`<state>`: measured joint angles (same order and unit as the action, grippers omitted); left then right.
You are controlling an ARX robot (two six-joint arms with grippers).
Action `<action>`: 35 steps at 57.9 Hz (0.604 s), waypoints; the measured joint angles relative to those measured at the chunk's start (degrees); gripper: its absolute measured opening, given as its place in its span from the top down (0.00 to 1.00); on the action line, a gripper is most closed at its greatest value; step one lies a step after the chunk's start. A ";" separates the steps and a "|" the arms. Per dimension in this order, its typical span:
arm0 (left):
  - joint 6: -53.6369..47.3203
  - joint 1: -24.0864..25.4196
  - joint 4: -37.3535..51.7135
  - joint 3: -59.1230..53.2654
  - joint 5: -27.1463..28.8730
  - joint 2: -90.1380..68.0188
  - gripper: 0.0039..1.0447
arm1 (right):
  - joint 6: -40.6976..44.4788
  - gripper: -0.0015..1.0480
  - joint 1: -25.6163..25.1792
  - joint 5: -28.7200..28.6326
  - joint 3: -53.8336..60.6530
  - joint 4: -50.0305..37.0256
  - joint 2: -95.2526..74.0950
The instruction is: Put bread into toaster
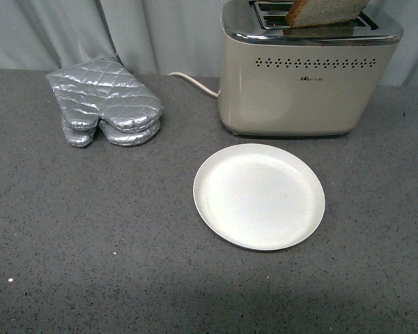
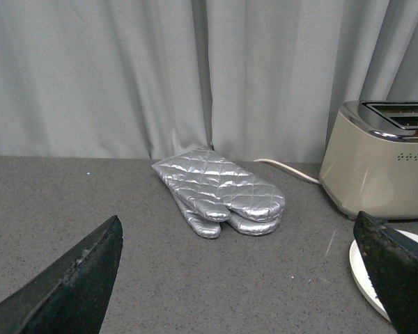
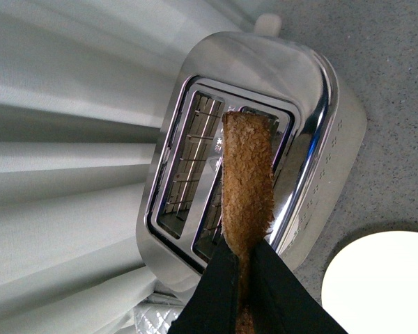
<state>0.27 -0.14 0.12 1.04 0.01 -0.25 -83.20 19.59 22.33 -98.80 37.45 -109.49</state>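
Extending past clamped jaws of right gripper (image 3: pixel 245 252), bread (image 3: pixel 248 174) held edge-on, long axis along toaster (image 3: pixel 265 69) slot, left gripper (image 2: pixel 237 223) jaws spread.

The bread (image 3: pixel 247 174) — a light-brown wholemeal slice with a darker crust — hangs on edge and tilted over the toaster (image 1: pixel 299 87), above the slot on its vent-hole side, pinched at one end by the right tool (image 3: pixel 242 259). The toaster — cream-beige, chrome-topped, both slots empty — stands upright at the back of the counter (image 1: pixel 90 243).
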 joint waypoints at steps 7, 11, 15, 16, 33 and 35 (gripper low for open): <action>0.00 0.00 0.00 0.00 0.00 0.00 0.06 | -1.29 0.99 -0.09 0.15 0.90 -0.52 -0.02; 0.00 0.00 0.00 0.00 0.00 0.00 0.06 | -1.97 0.99 -0.09 0.07 0.98 -0.44 -0.26; 0.00 0.00 0.00 0.00 0.00 0.00 0.06 | -2.73 0.99 -0.07 0.11 0.98 0.02 -0.61; 0.00 0.00 0.00 0.00 0.00 0.00 0.06 | -2.86 0.99 -0.07 0.11 0.98 0.09 -0.70; 0.00 0.00 0.00 0.00 0.00 0.00 0.06 | -3.56 0.87 1.11 0.63 -0.35 -1.38 -3.37; 0.00 0.00 0.00 0.00 0.00 0.00 0.06 | -3.23 0.78 1.38 1.64 -0.52 -2.43 -3.32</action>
<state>0.27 -0.14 0.12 1.04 0.01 -0.25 -86.43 20.97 23.97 -99.33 35.03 -112.81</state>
